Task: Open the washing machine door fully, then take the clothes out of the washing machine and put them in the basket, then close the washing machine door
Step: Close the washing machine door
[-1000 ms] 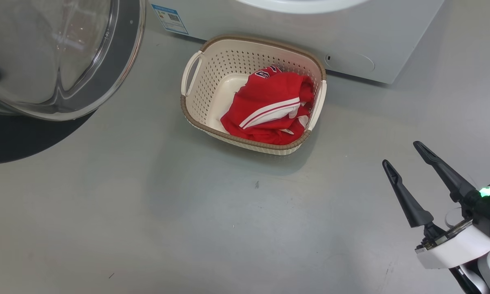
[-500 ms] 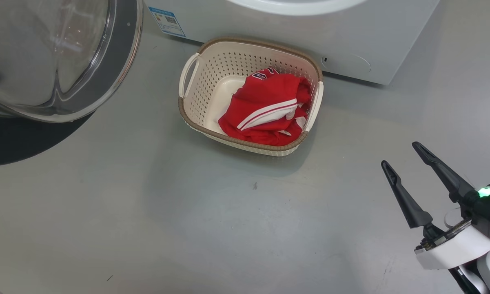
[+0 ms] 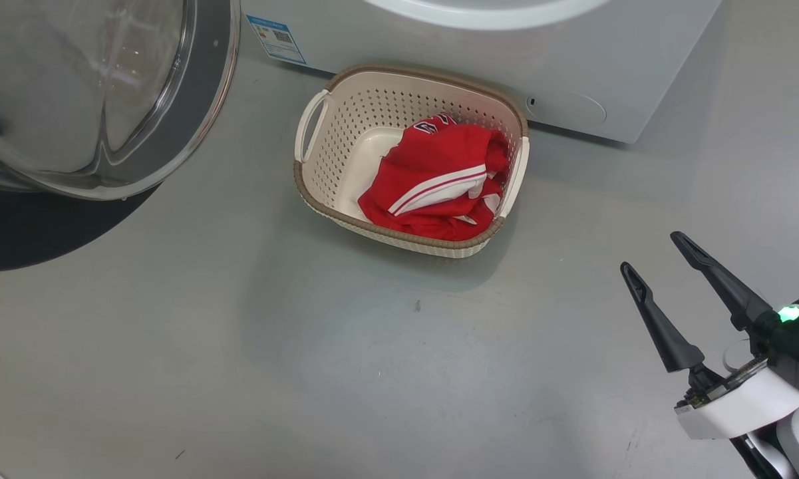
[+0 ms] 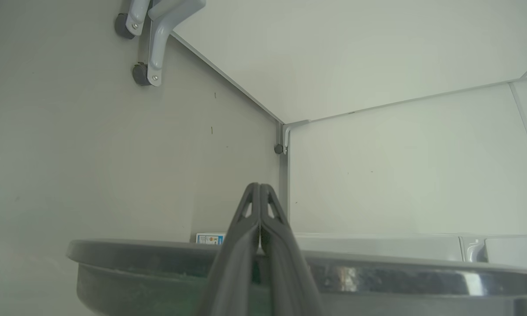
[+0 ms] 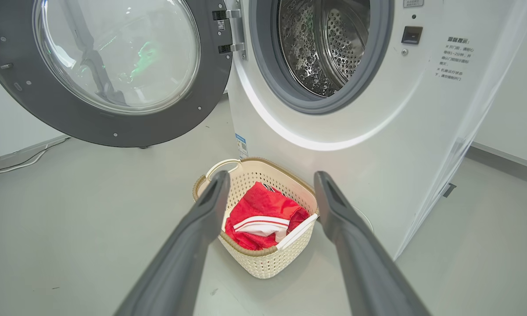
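Note:
The washing machine door (image 3: 199,113) stands swung open at the upper left, with its glass bowl towards me. The washing machine (image 5: 377,131) is white, and its drum (image 5: 329,44) looks bare inside. On the floor in front of it sits the cream basket (image 3: 319,173) holding the red clothes (image 3: 439,173) with white stripes. My right gripper (image 3: 652,251) hovers open and empty at the lower right, well short of the basket (image 5: 263,263). My left gripper (image 4: 259,186) is shut on nothing, reaching past the door's dark rim (image 4: 377,272); whether it touches the rim I cannot tell.
Grey floor (image 3: 306,346) spreads between me and the basket. White wall panels on grey caster feet (image 4: 151,52) stand behind the door. A cable (image 5: 22,160) runs along the wall at the left. A grey skirting (image 5: 509,160) borders the floor to the machine's right.
The head view has shifted slightly, so the basket sits a little lower in it. The door, the clothes and my right gripper have not visibly moved.

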You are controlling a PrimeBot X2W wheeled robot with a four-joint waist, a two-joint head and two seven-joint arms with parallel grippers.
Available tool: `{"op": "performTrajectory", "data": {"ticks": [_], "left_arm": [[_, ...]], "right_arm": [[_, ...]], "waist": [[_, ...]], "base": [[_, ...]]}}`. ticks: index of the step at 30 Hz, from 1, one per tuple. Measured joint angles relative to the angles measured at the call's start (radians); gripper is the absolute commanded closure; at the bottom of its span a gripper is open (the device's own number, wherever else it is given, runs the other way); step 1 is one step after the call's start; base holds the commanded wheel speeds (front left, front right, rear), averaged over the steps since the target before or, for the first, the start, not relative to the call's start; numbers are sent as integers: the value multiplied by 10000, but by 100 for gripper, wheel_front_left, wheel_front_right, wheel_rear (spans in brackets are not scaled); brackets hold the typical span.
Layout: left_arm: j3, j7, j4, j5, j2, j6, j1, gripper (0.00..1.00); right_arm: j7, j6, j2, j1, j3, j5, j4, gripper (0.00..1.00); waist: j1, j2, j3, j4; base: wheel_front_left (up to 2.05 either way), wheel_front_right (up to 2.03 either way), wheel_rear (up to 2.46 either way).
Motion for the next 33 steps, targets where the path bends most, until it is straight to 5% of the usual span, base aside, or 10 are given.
{"op": "performTrajectory", "data": {"ticks": [33], "left_arm": [[-663,2989,-374,460,-347,2,546,100]], "right_arm": [[0,0,464,-95,222,10,280,0]], "waist": [[0,0,-652,140]], "base": [[0,0,0]]}}
